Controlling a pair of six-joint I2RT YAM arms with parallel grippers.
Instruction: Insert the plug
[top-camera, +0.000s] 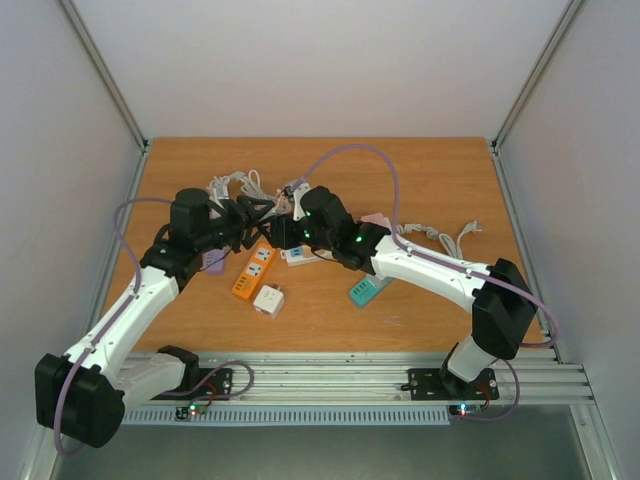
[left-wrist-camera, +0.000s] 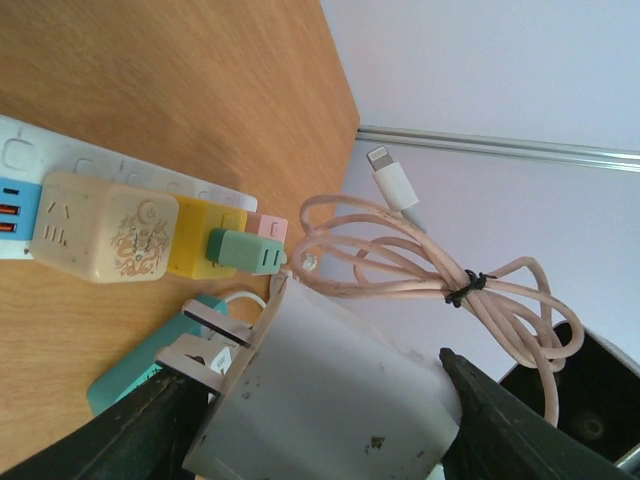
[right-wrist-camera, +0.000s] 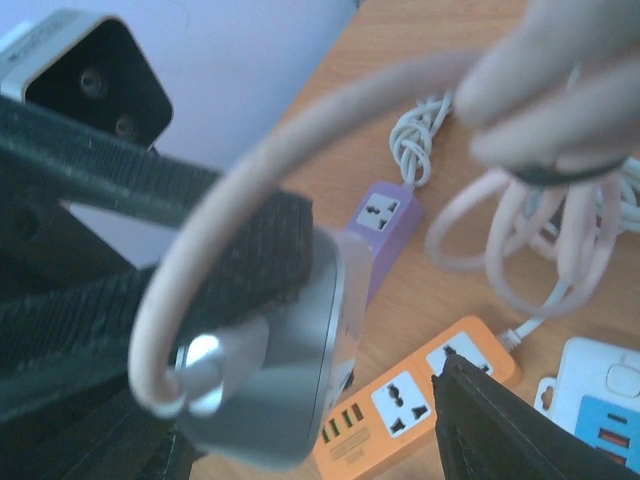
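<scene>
Here, the left tool (left-wrist-camera: 320, 405) clenches a grey-white charger block (left-wrist-camera: 340, 375) above the wooden desk (top-camera: 440, 190). The plug (right-wrist-camera: 200, 362) of the pink cable (left-wrist-camera: 420, 270) sits at the block's face, with the coil hanging beside it. The right tool (right-wrist-camera: 300, 420), close by, grips nothing. An orange power strip (top-camera: 254, 271) lies below.

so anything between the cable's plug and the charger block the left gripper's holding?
Nothing visible. In the right wrist view the plug sits right at the face of the charger block, which the left gripper holds; whether it is seated I cannot tell. Its pink cable loops away to the side.
</scene>
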